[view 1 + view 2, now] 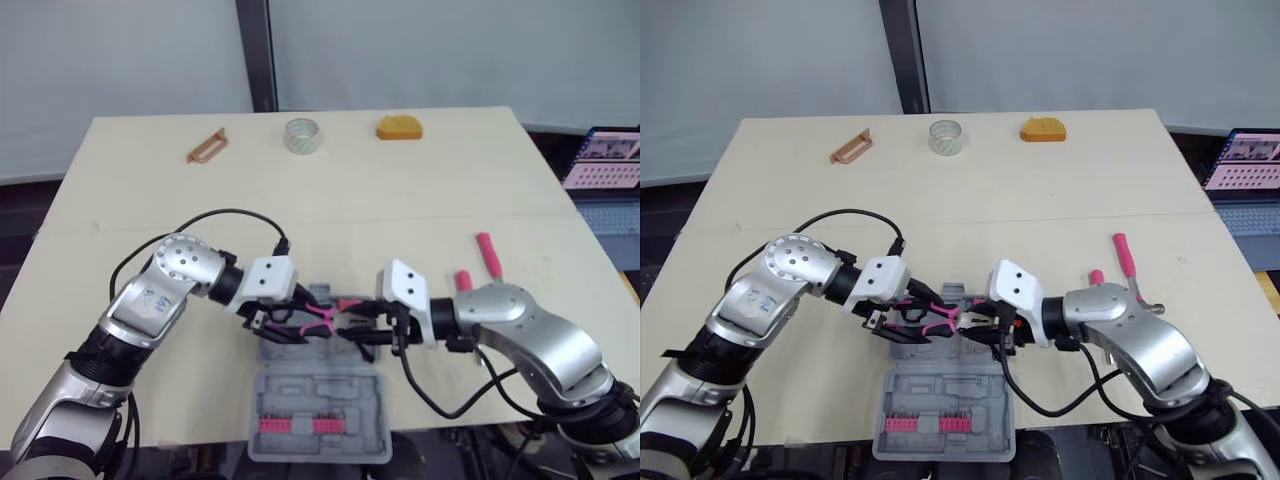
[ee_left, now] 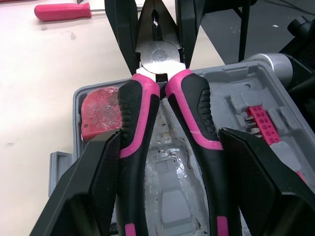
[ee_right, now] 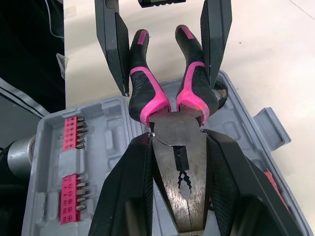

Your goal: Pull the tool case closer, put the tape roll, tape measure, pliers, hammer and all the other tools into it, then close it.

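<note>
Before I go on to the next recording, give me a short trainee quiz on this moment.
1. True or false: the tape roll is already inside the tool case.
2. Which part of the pliers does the right hand grip? A) the pink and black handles B) the metal head C) nothing, it is off them
3. How many things lie along the far edge of the table?

Key: 1. False, it lies at the far edge of the table. 2. B. 3. Three.
</note>
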`<state>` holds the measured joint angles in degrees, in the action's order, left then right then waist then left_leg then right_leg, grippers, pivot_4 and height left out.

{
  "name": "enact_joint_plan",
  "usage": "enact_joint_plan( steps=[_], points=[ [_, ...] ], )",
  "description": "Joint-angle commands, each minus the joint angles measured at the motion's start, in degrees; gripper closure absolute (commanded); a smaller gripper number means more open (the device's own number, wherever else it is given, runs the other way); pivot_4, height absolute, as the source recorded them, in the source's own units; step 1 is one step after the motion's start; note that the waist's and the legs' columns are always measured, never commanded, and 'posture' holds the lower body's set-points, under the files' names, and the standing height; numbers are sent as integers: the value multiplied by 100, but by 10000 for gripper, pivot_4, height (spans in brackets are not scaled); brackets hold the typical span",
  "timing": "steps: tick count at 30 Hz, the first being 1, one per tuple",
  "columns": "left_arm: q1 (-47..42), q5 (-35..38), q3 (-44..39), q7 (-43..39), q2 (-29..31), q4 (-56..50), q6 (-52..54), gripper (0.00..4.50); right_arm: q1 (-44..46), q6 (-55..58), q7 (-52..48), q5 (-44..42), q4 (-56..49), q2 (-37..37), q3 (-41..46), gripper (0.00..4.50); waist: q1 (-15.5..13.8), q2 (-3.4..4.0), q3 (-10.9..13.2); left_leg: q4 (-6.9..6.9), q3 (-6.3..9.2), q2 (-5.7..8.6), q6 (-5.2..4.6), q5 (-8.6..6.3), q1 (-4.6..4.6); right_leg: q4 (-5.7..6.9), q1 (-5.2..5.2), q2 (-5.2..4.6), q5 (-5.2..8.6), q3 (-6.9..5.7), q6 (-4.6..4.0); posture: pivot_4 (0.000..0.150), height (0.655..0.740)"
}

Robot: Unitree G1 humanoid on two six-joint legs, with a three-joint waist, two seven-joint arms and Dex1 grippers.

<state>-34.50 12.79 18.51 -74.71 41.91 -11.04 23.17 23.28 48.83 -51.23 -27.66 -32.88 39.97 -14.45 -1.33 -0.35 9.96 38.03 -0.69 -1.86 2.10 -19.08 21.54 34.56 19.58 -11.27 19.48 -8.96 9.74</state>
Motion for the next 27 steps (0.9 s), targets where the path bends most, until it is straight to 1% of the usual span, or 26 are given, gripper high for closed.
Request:
enact_joint_plan(
  steps=[1, 3, 5, 7, 10, 12, 16, 18, 20, 22, 25, 27],
  points=[
    [-75, 75, -36, 39, -29, -323, 109, 17999, 164, -4, 77, -160, -263, -105, 108, 35161, -2, 0, 0, 0, 0, 0, 0, 0, 0, 0, 0, 0, 0, 0, 0, 1500, 7400],
    [-86, 67, -37, 29, -35, -323, 91, 17999, 184, 51, 88, -179, -270, -104, 112, 35161, -4, 0, 0, 1, 0, 0, 0, 0, 0, 1, -1, 0, 0, 0, 0, 1500, 7400],
    [-148, 157, -91, 7, -52, -284, 222, 7696, 187, 97, 105, -197, -287, -108, 124, 35161, -3, 0, 0, 1, 0, 0, 0, 0, 0, 1, 0, 0, 0, 0, 0, 1500, 7400],
    [-172, 251, -166, -44, -36, -269, 278, 447, 165, 104, 126, -205, -302, -106, 133, 35161, -1, 0, 0, 1, 0, 0, 0, 0, 1, 3, 0, 0, 0, 0, 0, 1500, 7400],
    [-125, 358, -482, 177, -106, -255, 102, 447, 98, 23, 143, -175, -281, -95, 158, 35161, 1, 0, 0, 1, 0, 0, 0, 0, 1, 3, 1, 0, 0, 0, 0, 1500, 7400],
    [-103, 696, -885, 205, -77, -242, 234, 447, 51, -41, 137, -149, -267, -74, 174, 35161, 3, 0, 0, 1, 0, 0, 0, 0, 1, 3, 2, 0, 0, 0, 0, 1500, 7400],
    [198, 1181, -1593, 71, 324, -335, 409, 447, -56, -358, -16, -42, -129, 60, 217, 35161, 17, 0, 0, -1, 0, 0, 0, 0, 1, 5, 3, -1, 0, 0, 0, 1500, 7400],
    [375, 1430, -1843, 110, 400, -430, 520, 447, -91, -508, -80, -10, -52, 120, 234, 35161, 24, 0, 0, -3, 0, 0, 0, 0, -1, 6, 5, -1, 0, 0, 0, 1500, 7400],
    [692, 1745, -2259, 332, 368, -552, 672, 447, -126, -684, -159, 31, 40, 175, 256, 35161, 25, 0, 0, -3, 0, 0, 0, 0, 0, 8, 5, -1, 0, 0, 0, 1500, 7400],
    [1201, 1940, -2695, 482, 321, -715, 572, 447, -156, -849, -262, 72, 155, 239, 275, 35161, 29, 0, 0, -3, 0, 0, 0, 0, -1, 8, 5, -1, 0, 0, 0, 1500, 7400],
    [1868, 2126, -3035, 534, 447, -944, 681, 447, -177, -1066, -430, 118, 331, 329, 264, 35161, 34, 0, 0, -3, 2, -1, 0, 0, -2, 9, 5, -1, 0, 0, 0, 1500, 7400],
    [2281, 2232, -3201, 409, 540, -956, 657, 447, -181, -1237, -553, 187, 480, 369, 225, 35161, 34, 0, 0, -3, 1, -1, 0, 0, -2, 8, 4, -2, 0, 0, 0, 1500, 7400]
  ],
)
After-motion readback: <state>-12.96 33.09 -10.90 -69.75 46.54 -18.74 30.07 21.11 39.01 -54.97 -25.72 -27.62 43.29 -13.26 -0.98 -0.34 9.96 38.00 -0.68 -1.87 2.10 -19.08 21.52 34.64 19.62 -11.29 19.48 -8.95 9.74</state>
